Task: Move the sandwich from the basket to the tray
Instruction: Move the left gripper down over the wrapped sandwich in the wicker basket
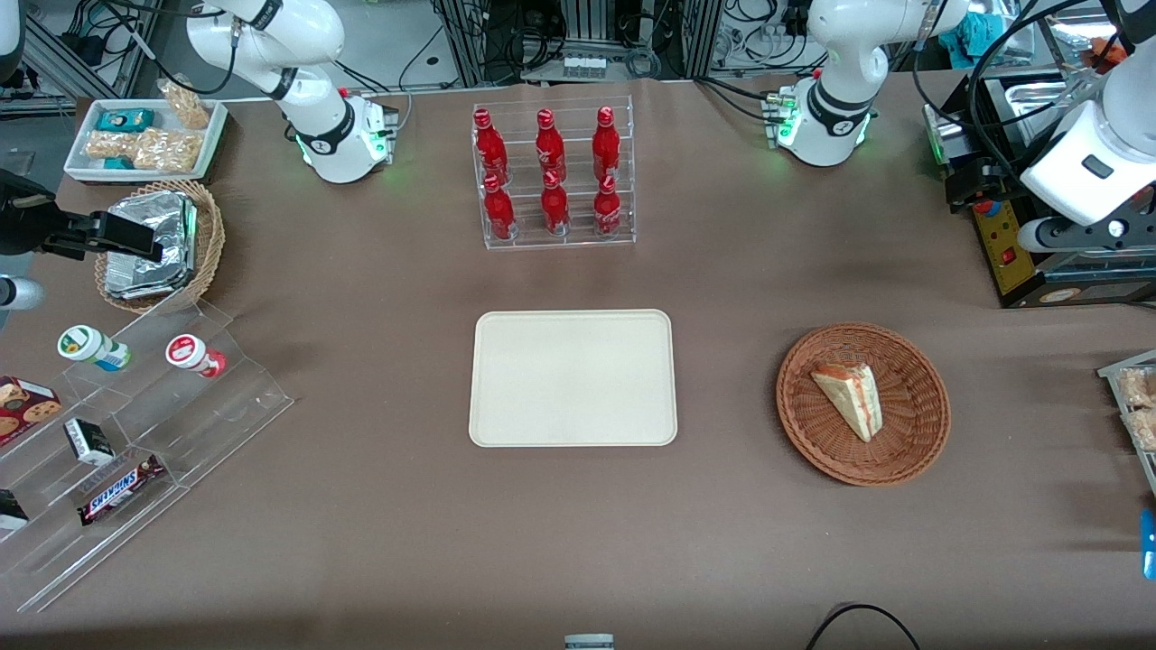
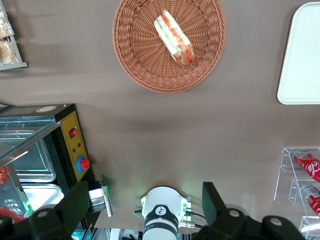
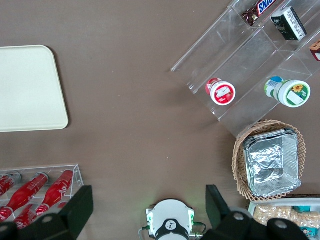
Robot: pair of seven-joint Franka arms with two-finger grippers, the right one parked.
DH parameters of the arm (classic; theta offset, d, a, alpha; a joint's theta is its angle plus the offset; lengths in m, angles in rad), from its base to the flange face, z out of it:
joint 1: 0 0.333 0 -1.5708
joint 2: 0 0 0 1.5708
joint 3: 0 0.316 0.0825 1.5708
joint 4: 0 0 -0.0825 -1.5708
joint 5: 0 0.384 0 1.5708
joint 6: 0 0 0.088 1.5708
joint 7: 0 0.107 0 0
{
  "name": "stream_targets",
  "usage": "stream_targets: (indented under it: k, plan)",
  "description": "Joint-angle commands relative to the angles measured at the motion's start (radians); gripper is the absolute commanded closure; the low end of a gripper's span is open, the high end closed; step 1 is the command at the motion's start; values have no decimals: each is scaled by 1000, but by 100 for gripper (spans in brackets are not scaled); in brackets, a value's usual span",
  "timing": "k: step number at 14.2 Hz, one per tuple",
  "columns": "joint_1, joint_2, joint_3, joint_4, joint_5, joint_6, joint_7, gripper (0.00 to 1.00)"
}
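The sandwich (image 1: 849, 397), a pale bread wedge with red and green filling along its cut edge, lies in the reddish-brown wicker basket (image 1: 914, 411) toward the working arm's end of the table. The cream tray (image 1: 573, 377) rests bare at the table's middle, beside the basket. The left wrist view looks down on the sandwich (image 2: 173, 37), the basket (image 2: 137, 57) and a corner of the tray (image 2: 302, 55). My gripper (image 2: 145, 192) hangs high above the table, farther from the front camera than the basket, open with nothing between its fingers (image 2: 80, 200).
An acrylic rack of red bottles (image 1: 553, 176) stands farther from the front camera than the tray. A yellow control box (image 1: 1004, 246) sits by the working arm's base. A snack tray (image 1: 1133, 397) lies at the table's edge beside the basket. A tan basket of foil packets (image 1: 158, 244) and an acrylic snack stand (image 1: 135, 424) are toward the parked arm's end.
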Motion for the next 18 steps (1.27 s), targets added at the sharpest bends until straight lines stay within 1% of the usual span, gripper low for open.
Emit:
stream_targets:
  k: [1,4,6,8,9,10,12,14,17,18]
  plan:
    - [7,9,0,28,-13,0,5,0]
    - [10,24,1,26,-5,8,5,0]
    - [11,70,4,22,2,8,2,0]
    - [11,143,6,8,7,11,-81,0]
    - [13,179,6,2,7,41,-120,0]
    - [21,193,6,-48,3,117,-128,0]
    - [31,179,6,-226,-16,352,-140,0]
    - [31,164,6,-373,-13,548,-201,0]
    - [33,159,7,-510,-14,762,-260,0]
    - [33,162,7,-549,-14,834,-308,0]
